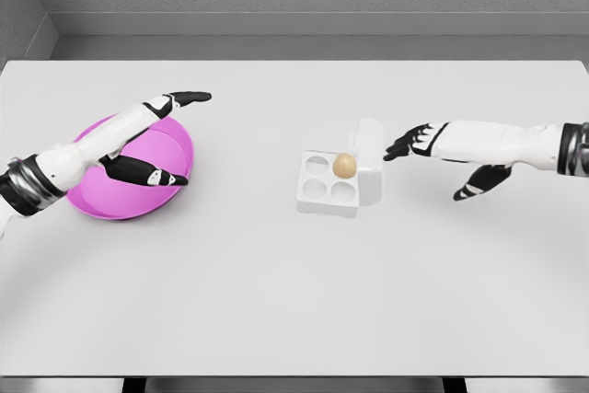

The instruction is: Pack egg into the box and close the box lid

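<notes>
A white egg box (329, 186) sits at the table's middle with four round cups. A tan egg (344, 166) rests in the far right cup. The box lid (370, 156) stands raised along the box's right side. My right hand (411, 144) reaches in from the right, fingers spread, its fingertips just right of the lid and holding nothing. My left hand (171, 131) hovers over the pink bowl (138, 167) at the left, fingers extended and empty.
The white table (294, 301) stretches wide around the box, with its front edge near the picture's bottom. A grey wall runs behind the far edge. The pink bowl looks empty.
</notes>
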{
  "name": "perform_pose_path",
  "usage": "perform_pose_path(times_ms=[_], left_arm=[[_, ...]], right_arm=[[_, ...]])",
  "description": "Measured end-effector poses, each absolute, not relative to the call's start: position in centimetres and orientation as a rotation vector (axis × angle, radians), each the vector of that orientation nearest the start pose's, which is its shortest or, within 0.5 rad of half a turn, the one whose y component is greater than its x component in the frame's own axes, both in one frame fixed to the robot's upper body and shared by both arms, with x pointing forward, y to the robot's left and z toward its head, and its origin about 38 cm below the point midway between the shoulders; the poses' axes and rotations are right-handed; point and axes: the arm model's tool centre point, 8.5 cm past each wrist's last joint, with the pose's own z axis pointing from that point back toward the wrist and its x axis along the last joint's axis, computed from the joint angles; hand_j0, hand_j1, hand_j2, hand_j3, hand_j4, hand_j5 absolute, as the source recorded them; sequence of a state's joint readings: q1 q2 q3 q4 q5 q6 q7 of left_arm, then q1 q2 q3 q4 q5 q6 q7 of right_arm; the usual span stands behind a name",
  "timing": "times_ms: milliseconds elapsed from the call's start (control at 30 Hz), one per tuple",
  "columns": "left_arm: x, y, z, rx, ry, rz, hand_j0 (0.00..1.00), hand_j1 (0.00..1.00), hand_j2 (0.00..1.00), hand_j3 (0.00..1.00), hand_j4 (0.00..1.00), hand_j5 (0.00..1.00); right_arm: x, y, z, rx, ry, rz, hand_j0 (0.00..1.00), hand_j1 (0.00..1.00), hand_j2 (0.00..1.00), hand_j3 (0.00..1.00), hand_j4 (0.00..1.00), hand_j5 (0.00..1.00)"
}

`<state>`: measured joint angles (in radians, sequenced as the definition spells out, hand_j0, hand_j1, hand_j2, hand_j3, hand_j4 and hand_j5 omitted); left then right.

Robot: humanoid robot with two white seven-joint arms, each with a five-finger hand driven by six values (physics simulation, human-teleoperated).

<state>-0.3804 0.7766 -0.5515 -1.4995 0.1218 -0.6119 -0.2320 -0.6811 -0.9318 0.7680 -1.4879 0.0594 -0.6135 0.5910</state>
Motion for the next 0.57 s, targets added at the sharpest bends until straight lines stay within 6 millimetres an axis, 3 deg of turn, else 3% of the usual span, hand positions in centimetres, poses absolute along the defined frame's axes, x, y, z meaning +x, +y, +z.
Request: perform_pose_path(times_ms=[133, 300, 400, 567], left_arm=[[39.6, 29.3, 18.6, -0.027, -1.905, -1.313, 1.0, 1.0, 1.0, 1.0, 1.0, 1.0], [39.7, 29.4, 18.5, -0.025, -1.9, -1.311, 1.0, 1.0, 1.0, 1.0, 1.0, 1.0], [39.7, 29.5, 18.4, -0.021, -1.898, -1.311, 1.0, 1.0, 1.0, 1.0, 1.0, 1.0], [39.8, 29.7, 18.4, -0.017, -1.895, -1.309, 1.0, 1.0, 1.0, 1.0, 1.0, 1.0]], right_arm=[[41.1, -28.6, 21.2, -0.041, -1.477, 2.036, 1.0, 1.0, 1.0, 1.0, 1.0, 1.0], [42.1, -25.6, 22.8, -0.024, -1.551, 2.074, 1.0, 1.0, 1.0, 1.0, 1.0, 1.0], [42.4, -27.0, 23.6, -0.071, -1.546, 2.057, 1.0, 1.0, 1.0, 1.0, 1.0, 1.0], [43.3, -32.4, 24.7, -0.202, -1.471, 1.975, 1.0, 1.0, 1.0, 1.0, 1.0, 1.0]])
